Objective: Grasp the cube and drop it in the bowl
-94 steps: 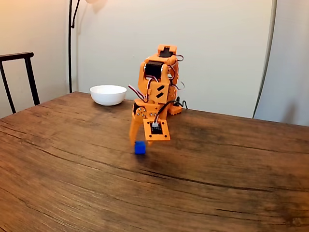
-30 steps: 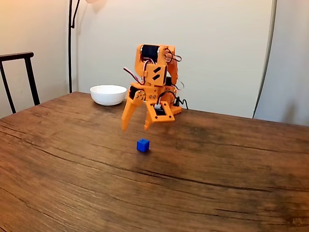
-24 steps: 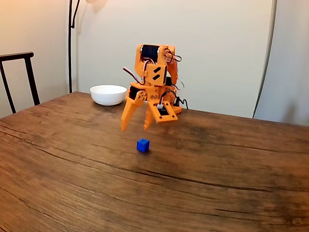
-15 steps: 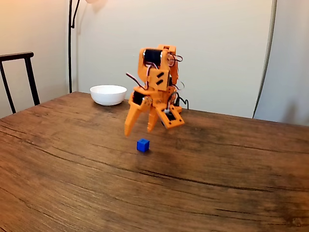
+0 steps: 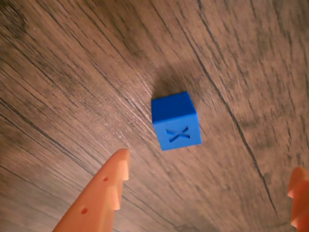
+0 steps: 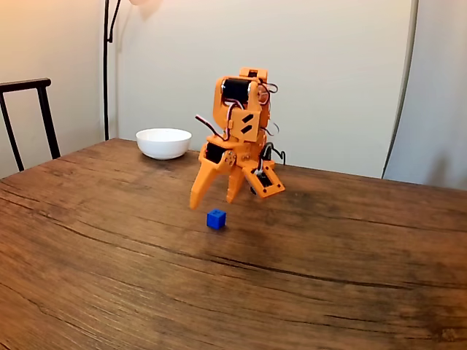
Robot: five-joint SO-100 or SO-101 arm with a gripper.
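- Now: gripper [image 6: 214, 202] hangs just above the table [image 6: 328, 277], jaws spread wide, holding nothing.
- Cube [image 6: 215, 219] sits on the wood just below the fingertips [image 5: 118, 166]; X mark on one face in the wrist view [image 5: 175, 121].
- Bowl [image 6: 163, 143] well apart, far left edge.

One blue cube [image 6: 215, 219] near the middle of the wooden table [image 6: 328, 292]. One white bowl [image 6: 163, 143] by the table's far edge. One orange robot arm [image 6: 241, 138] with one gripper [image 6: 214, 200]. One dark chair [image 6: 29, 120] at the left corner.
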